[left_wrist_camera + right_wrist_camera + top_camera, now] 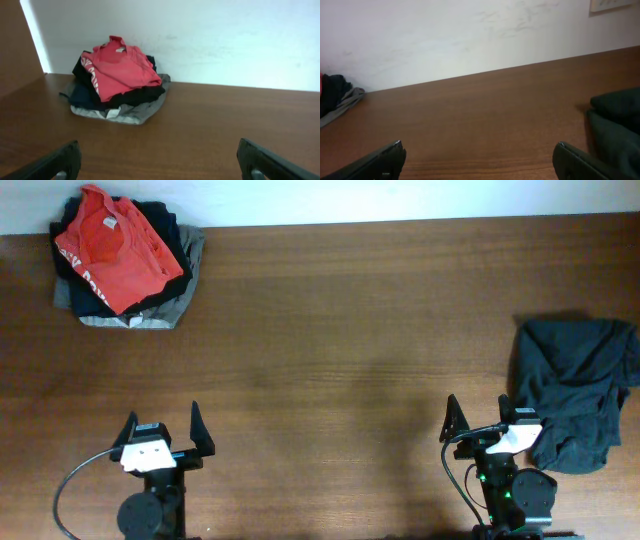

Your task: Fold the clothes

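Well ahead of wide-spread left claw, red T-shirt atop pile, right claw wide-spread.

A dark brown, wood-grained counter fills the overhead view. Its far edge meets a plain white wall marked with faint scuffs. The light is even and leaves a soft sheen on the wood. A pale rectangular plate sits high on the wall.

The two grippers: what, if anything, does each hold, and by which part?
Nothing. The left gripper and right gripper are both open and empty; the red-orange T-shirt lies untouched.
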`<state>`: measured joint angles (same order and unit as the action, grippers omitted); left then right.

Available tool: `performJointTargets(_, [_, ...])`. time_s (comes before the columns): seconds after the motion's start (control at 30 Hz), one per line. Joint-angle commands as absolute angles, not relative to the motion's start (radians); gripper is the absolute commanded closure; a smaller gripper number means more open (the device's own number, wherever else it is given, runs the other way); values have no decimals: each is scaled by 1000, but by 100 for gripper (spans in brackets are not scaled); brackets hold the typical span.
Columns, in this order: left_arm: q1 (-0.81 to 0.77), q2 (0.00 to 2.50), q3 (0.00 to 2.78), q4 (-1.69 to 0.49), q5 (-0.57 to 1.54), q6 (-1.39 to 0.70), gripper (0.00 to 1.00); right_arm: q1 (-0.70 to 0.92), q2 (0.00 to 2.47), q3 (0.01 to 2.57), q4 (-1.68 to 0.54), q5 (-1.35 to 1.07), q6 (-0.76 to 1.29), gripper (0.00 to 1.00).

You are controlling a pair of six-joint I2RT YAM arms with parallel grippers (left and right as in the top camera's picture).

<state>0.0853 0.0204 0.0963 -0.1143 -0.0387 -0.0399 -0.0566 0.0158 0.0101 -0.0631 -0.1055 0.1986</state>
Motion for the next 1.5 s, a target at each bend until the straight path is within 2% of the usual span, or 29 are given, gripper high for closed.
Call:
performJointTargets(0.0, [81,5,43,-62,-57,-57,1,-64,6,6,-68,-100,191,1])
performJointTargets(0.17, [80,5,9,-1,-53,-56,1,-64,6,6,-68,-100,191,1])
performJointTargets(0.43, [73,5,9,-75,-87,-56,1,-64,6,6,-68,-100,191,1])
performJointTargets(1.47, [73,7,9,-76,-57,-56,1,-64,6,6,-68,-100,191,2])
